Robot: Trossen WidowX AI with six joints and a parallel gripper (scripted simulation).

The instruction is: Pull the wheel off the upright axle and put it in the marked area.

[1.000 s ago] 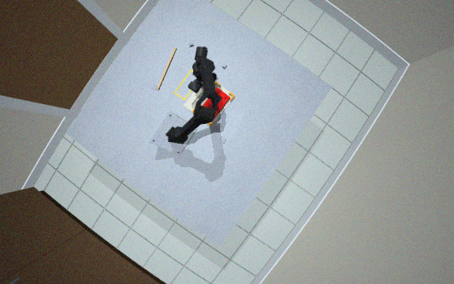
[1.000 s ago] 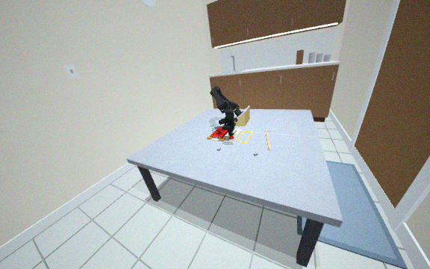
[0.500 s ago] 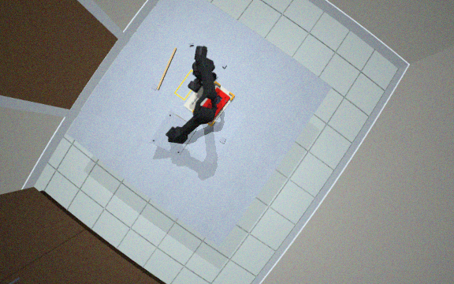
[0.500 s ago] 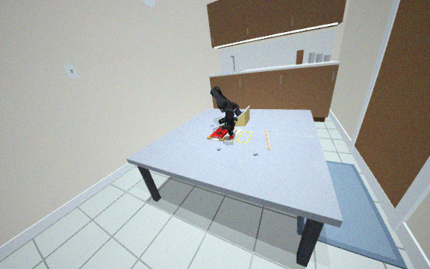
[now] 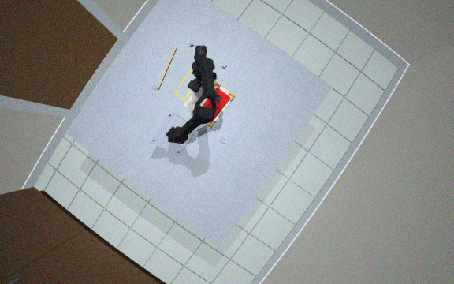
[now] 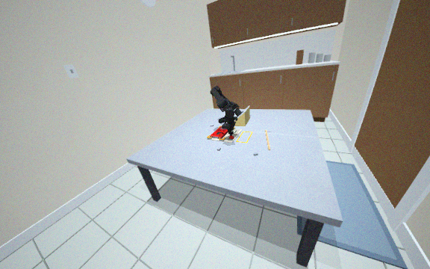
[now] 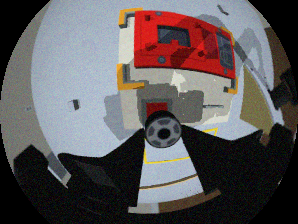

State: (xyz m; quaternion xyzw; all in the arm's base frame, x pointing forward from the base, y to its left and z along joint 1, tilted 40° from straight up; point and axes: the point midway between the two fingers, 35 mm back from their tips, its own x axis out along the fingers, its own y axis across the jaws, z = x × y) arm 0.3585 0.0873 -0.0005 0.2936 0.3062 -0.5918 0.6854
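My gripper (image 6: 231, 134) (image 7: 162, 130) is shut on the wheel (image 7: 163, 132), a black tyre with a grey spoked hub held between its fingertips. The wheel is low over the near edge of the white board. A small red square (image 7: 156, 107) in a grey frame shows just beyond it; red also shows by the fingertips in the exterior view. The upright axle is not clearly seen, so I cannot tell whether the wheel is still around it. The marked area, a yellow outline (image 5: 183, 82) (image 6: 249, 137) (image 7: 167, 161), lies beside the board with no wheel inside it.
A red panel (image 5: 223, 103) (image 6: 219, 132) (image 7: 145, 40) with orange corner brackets covers part of the white board (image 7: 200, 81). A tan box (image 6: 242, 119) (image 7: 254, 100) stands behind. A thin tan bar (image 5: 166, 69) (image 6: 267, 140) lies past the yellow outline. Small dark pieces lie around.
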